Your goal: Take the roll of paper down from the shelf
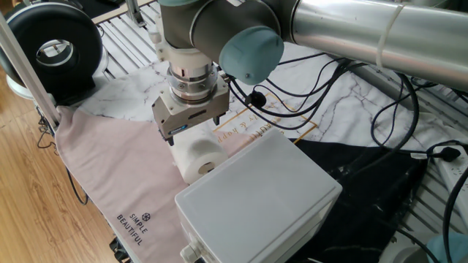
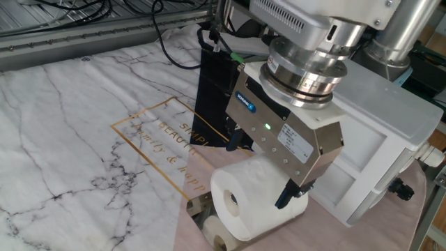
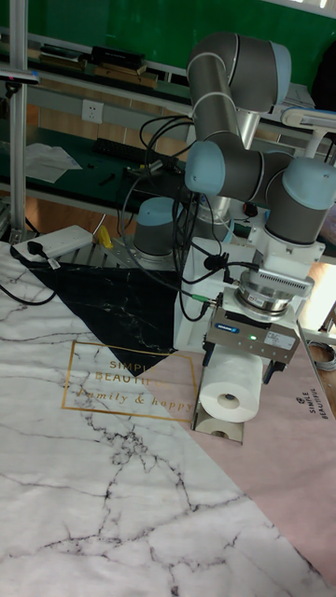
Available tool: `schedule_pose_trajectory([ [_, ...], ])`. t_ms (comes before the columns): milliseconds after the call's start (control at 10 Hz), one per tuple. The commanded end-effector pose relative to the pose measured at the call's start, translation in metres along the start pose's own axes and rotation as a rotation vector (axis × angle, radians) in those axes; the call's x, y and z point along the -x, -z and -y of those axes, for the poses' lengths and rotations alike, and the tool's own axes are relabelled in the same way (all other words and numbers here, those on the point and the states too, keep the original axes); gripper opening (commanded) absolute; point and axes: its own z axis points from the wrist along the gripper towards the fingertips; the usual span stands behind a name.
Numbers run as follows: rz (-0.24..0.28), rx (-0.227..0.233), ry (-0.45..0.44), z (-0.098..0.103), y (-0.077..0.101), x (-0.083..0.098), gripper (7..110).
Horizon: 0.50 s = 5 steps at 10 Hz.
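Even, bright indoor light falls from above me in all three views, sharp throughout. My arm's metal tube (image 1: 365,36) shows soft glare, the grey box (image 1: 256,197) a pale sheen, and shadows on the tabletop (image 2: 77,132) stay faint.

A wooden floor (image 1: 29,212) showed at the lower left of one fixed view, with a round black fan (image 1: 51,47) at the upper left. A marble-patterned cloth (image 2: 77,118) covered the left of the other fixed view, and a pink cloth (image 1: 117,175) printed "SIMPLE BEAUTIFUL" lay lower right beside a black sheet (image 3: 112,298). In the tall view a green wall (image 3: 112,23) filled the top, above a workbench (image 3: 65,154) strewn with cables, a white wall socket (image 3: 92,112) at the left.
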Motion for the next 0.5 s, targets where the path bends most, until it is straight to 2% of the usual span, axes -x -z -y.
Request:
schedule_pose_trajectory([
  [0, -0.052, 0.024, 0.016, -0.0053, -0.0011, -0.0076, 107],
  [400, -0.102, 0.020, 0.033, -0.0033, -0.0060, -0.0148, 107],
])
